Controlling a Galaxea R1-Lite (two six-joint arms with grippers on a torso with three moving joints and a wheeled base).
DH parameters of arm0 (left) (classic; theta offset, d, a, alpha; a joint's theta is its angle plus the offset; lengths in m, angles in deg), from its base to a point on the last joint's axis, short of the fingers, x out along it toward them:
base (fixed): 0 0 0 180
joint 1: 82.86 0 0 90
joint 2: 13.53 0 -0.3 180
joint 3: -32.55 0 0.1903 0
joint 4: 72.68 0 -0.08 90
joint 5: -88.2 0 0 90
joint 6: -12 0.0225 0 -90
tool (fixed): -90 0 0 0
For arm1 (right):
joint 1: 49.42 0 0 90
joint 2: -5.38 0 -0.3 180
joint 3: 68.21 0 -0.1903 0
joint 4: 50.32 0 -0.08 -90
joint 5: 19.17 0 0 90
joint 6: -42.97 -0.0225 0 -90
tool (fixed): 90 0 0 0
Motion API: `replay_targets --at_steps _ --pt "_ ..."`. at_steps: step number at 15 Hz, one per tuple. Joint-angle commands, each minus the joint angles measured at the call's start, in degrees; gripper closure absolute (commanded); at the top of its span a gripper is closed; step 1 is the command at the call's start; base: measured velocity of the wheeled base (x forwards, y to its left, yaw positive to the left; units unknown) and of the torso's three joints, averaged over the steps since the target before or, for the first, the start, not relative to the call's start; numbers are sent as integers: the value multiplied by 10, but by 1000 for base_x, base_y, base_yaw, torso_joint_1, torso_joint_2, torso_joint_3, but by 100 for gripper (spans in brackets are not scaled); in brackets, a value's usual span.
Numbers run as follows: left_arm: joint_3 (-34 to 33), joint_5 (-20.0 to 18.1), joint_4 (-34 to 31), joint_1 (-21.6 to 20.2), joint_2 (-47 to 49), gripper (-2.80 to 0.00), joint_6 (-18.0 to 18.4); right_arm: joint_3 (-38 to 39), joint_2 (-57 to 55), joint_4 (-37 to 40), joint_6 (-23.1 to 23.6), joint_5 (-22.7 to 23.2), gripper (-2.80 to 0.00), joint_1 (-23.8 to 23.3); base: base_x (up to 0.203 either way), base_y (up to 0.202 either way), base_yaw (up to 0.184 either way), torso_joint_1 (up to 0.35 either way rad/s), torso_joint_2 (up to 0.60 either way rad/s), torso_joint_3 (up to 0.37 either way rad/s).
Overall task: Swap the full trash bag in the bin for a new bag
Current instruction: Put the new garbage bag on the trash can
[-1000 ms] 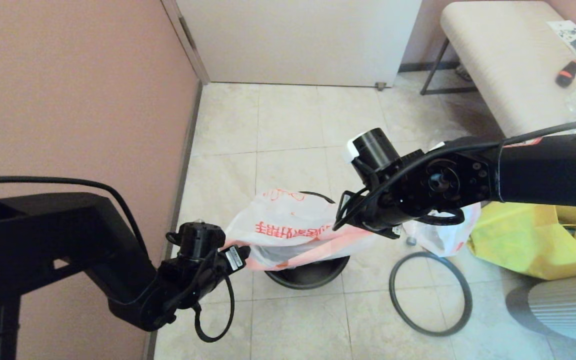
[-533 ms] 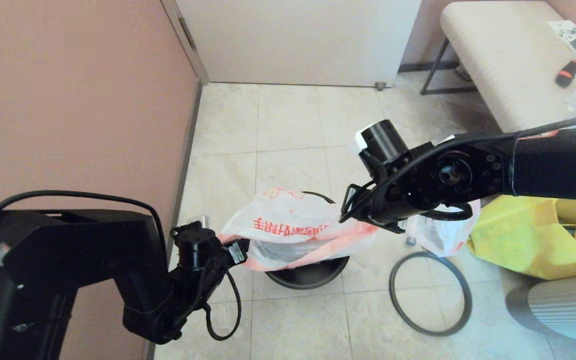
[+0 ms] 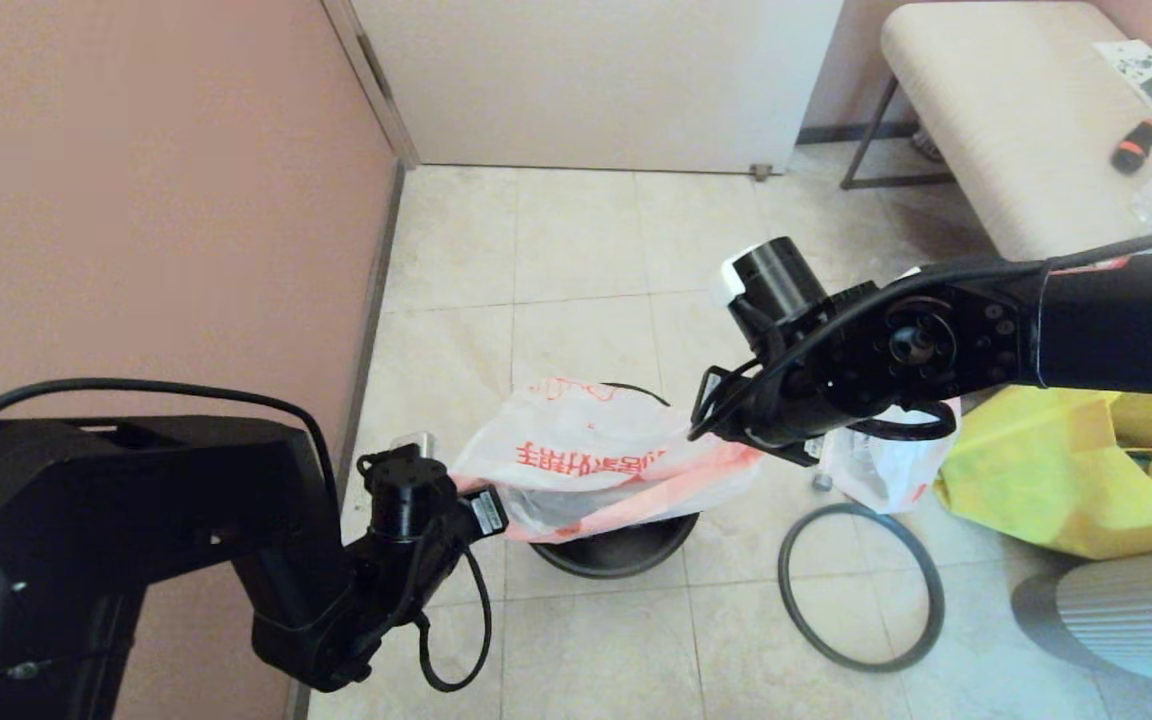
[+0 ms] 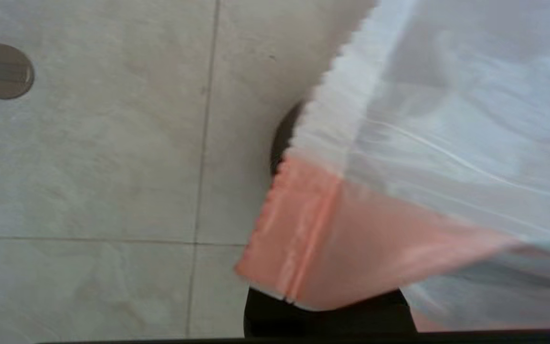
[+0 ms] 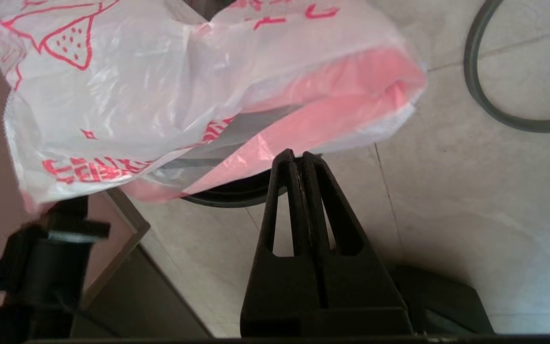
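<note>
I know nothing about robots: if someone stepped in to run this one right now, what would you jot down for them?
Left gripper: shut on the pink edge of the new bag, at its wall-side end.
Right gripper: shut on the new bag's opposite pink edge.
The new bag hangs stretched between both grippers, above the bin, not yet inside it.
The full trash bag is already out, on the floor beside the yellow tote.
The grey hoop rim lies on the floor, off the bin.
Left to do: open the bag's mouth, lower it into the bin, refit the hoop.
</note>
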Motion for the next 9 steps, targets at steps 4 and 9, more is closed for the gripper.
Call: replay_targets --at_steps 4,9 --pt "0 -19 -110 55 -127 0 -18 14 -2 8 -20 11 0 1 0 0 0 0 0 0" --pt "100 -89 -334 72 -211 0 -75 12 -28 25 -95 48 0 1 0 0 0 0 0 0"
